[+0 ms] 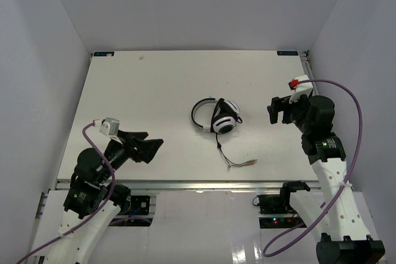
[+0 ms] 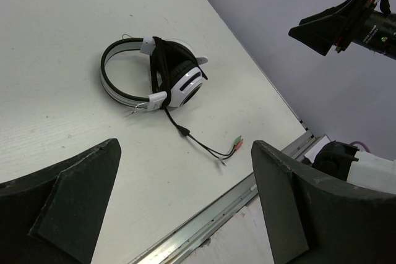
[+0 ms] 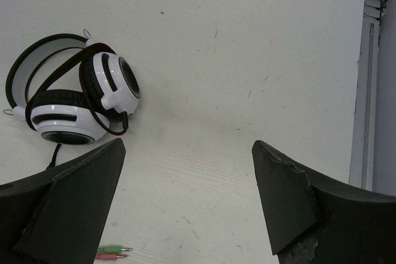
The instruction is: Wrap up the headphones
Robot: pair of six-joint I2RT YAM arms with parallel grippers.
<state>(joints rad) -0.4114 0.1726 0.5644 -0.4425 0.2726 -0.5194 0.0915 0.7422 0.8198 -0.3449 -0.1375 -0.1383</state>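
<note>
From above, the headphones [image 1: 216, 117] lie on the white table [image 1: 142, 85], ear cups together. Their thin black cable [image 1: 224, 153] trails from the cups toward the near edge and ends in small coloured plugs [image 1: 250, 162]. The left gripper [image 1: 153, 139] hangs well left of the headphones and nearer the front, its jaws spread wide and empty. The right gripper [image 1: 271, 110] hangs to the right of the headphones, apart from them, its jaws likewise wide and empty. In the left wrist view, the headphones [image 2: 161, 78] sit beyond the spread fingers [image 2: 74, 196], with turns of cable crossing the cups and the loose tail running out to the plugs. In the right wrist view, the headphones [image 3: 80, 103] lie at the left, above one finger [image 3: 68, 202], untouched, with the plugs just below them.
</note>
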